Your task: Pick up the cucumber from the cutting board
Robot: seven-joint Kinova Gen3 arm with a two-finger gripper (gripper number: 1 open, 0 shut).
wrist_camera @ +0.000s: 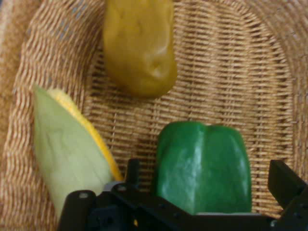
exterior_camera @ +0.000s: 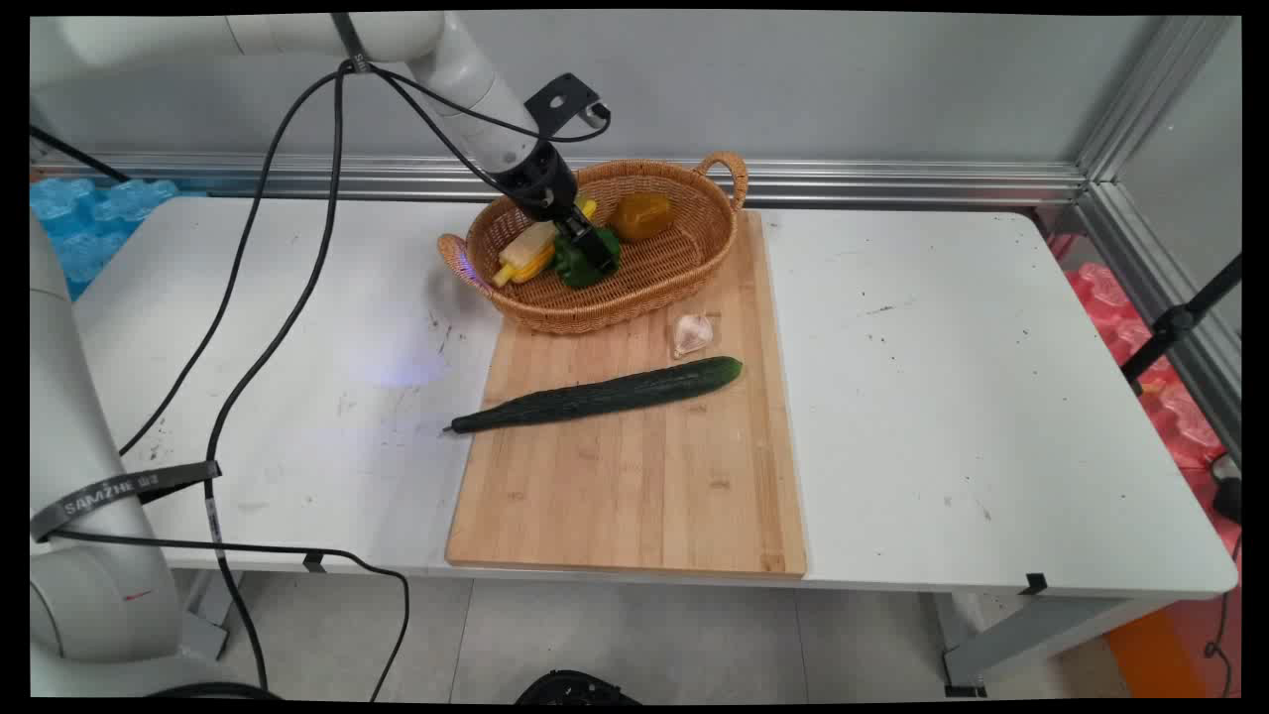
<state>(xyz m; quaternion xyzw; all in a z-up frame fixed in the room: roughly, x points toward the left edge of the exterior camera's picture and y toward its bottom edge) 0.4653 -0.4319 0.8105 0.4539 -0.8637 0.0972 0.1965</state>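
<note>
Green pepper (wrist_camera: 202, 166) between spread jaws (in basket (wrist_camera: 269, 72)); corn (wrist_camera: 67, 154) beside.

The hand (exterior_camera: 592, 248) reaches into the wicker basket (exterior_camera: 684, 273) at a green pepper (exterior_camera: 575, 266), beside corn (exterior_camera: 525, 256) and a yellow pepper (exterior_camera: 640, 215); cucumber (exterior_camera: 605, 394) and garlic (exterior_camera: 691, 332) lie on the cutting board (exterior_camera: 634, 496).

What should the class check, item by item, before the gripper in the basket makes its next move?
1. Gripper open: ok, one finger either side of the green pepper.
2. Fingers touching the pepper: no.
3. Corn apart from the pepper: ok, but close beside one finger.
4. Yellow pepper out of the way: ok.
5. Basket on the cutting board: ok.
6. Cucumber and garlic outside the basket: ok.
</note>
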